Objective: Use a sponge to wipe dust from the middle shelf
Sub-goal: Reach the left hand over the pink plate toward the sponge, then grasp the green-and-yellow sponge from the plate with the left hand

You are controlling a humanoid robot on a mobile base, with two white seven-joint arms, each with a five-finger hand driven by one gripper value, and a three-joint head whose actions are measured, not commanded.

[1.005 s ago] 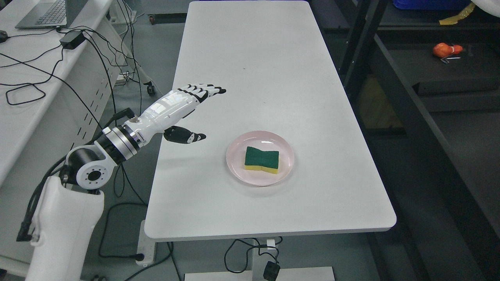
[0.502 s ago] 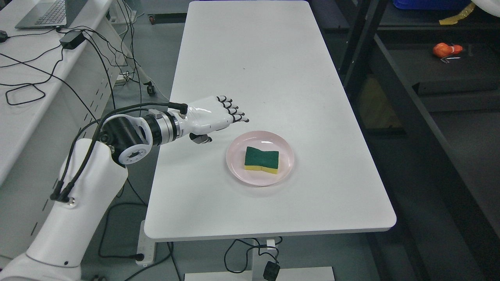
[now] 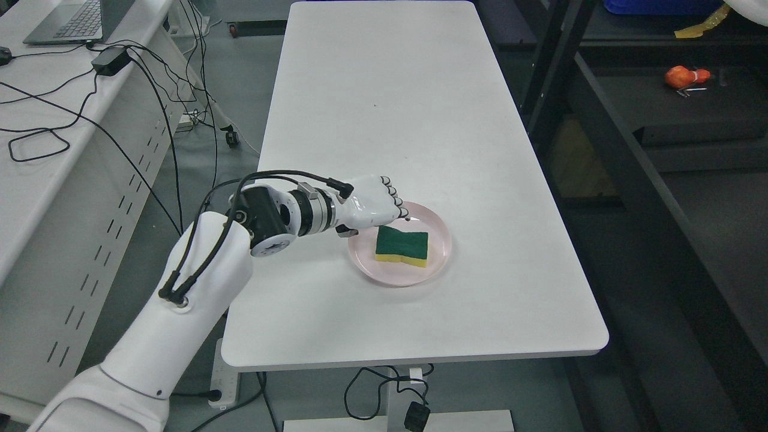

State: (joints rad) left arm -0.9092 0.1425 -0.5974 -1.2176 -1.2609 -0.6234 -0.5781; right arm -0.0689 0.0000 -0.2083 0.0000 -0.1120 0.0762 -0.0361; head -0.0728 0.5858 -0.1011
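White tabletop (image 3: 414, 108), wavy-edged green-yellow sponge (image 3: 402, 245)

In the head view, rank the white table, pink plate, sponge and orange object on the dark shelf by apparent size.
1. White table
2. Pink plate
3. Sponge
4. Orange object, which lies farther from the camera, so its true size against the sponge is unsure.

Head view, steeply down on table (image 3: 414, 108)
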